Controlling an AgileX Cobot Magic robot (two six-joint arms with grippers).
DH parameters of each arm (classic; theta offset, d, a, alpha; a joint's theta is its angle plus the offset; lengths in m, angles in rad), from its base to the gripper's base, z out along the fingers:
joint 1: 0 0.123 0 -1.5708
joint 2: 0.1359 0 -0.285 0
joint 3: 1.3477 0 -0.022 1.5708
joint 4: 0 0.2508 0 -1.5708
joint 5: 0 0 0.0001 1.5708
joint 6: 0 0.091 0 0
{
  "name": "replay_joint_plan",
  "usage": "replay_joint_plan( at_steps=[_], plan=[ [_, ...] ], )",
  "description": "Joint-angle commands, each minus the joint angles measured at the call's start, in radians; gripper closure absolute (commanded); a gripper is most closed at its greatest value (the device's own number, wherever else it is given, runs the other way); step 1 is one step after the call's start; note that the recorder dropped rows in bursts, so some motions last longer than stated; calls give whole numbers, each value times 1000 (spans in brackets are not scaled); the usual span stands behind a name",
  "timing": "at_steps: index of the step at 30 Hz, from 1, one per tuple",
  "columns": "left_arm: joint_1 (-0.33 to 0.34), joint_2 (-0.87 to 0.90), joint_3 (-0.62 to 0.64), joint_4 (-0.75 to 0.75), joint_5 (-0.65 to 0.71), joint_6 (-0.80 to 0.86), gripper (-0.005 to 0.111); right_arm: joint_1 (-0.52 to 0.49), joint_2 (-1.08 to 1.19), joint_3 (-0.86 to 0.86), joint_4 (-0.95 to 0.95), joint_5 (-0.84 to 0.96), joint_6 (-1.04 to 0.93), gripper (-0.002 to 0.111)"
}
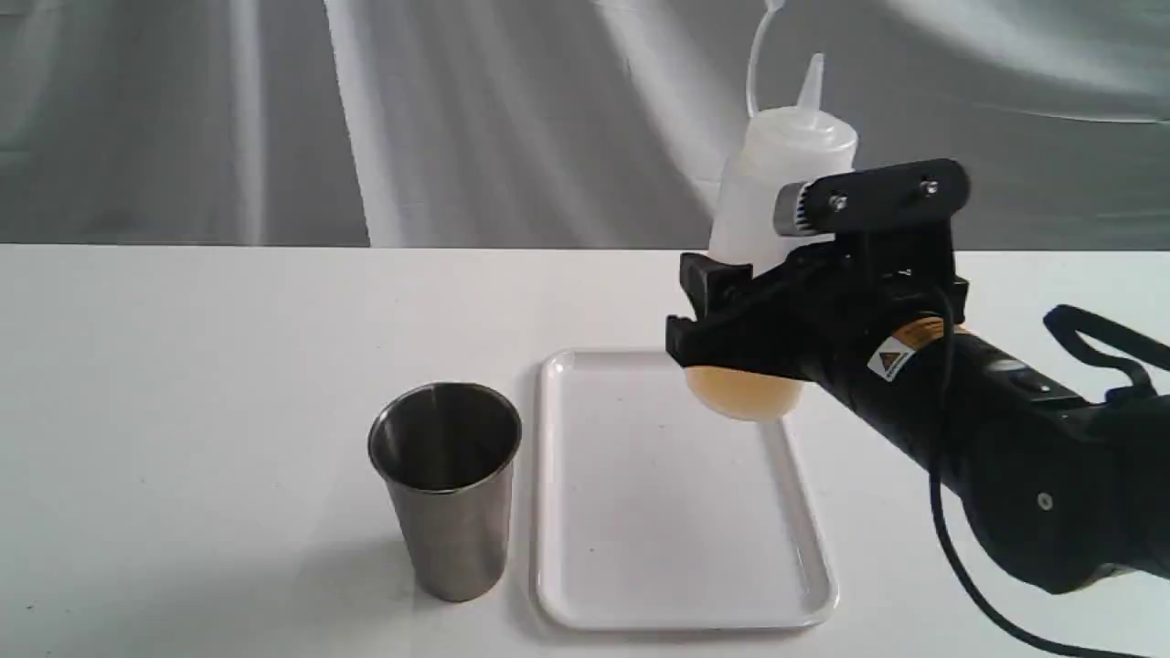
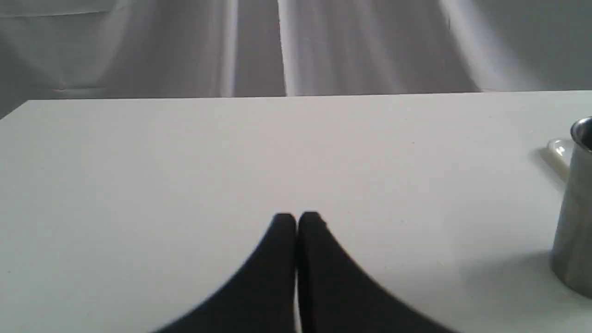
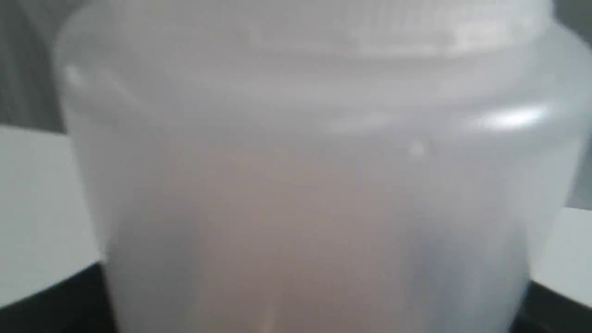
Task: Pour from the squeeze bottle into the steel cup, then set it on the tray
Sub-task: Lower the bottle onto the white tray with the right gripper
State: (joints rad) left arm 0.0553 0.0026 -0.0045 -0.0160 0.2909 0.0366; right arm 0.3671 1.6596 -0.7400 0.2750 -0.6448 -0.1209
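Observation:
My right gripper (image 1: 731, 320) is shut on the squeeze bottle (image 1: 777, 183), gripping its lower body. The bottle stands nearly upright with its nozzle up, amber liquid in its base, and its tethered strap curling above. It is held well above the far right corner of the white tray (image 1: 676, 512), not touching it. The bottle (image 3: 314, 185) fills the right wrist view, blurred. The steel cup (image 1: 448, 493) stands upright just left of the tray, and its edge (image 2: 576, 208) shows in the left wrist view. My left gripper (image 2: 296, 219) is shut over bare table, holding nothing.
Everything rests on a white table (image 1: 183, 366) with a grey draped backdrop behind it. A black cable (image 1: 941, 475) hangs from the right arm near the tray's right side. One corner of the tray (image 2: 557, 152) peeks from behind the cup.

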Motion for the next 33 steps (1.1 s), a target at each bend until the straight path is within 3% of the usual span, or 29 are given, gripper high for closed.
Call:
replay_joint_plan(
  at_steps=[1, 13, 23, 33],
  plan=[
    [-8, -3, 4, -1, -7, -4, 107, -7, 14, -1, -82, -132, 114, 108],
    [-8, -3, 4, -1, -7, -2, 107, -7, 184, -1, -399, -261, 82, 108],
    [-8, -3, 4, -1, -7, -4, 107, -7, 294, -1, -191, -438, 77, 108],
    [-8, -3, 4, -1, -7, -4, 107, -7, 379, -7, -212, -535, 77, 108]
  ],
)
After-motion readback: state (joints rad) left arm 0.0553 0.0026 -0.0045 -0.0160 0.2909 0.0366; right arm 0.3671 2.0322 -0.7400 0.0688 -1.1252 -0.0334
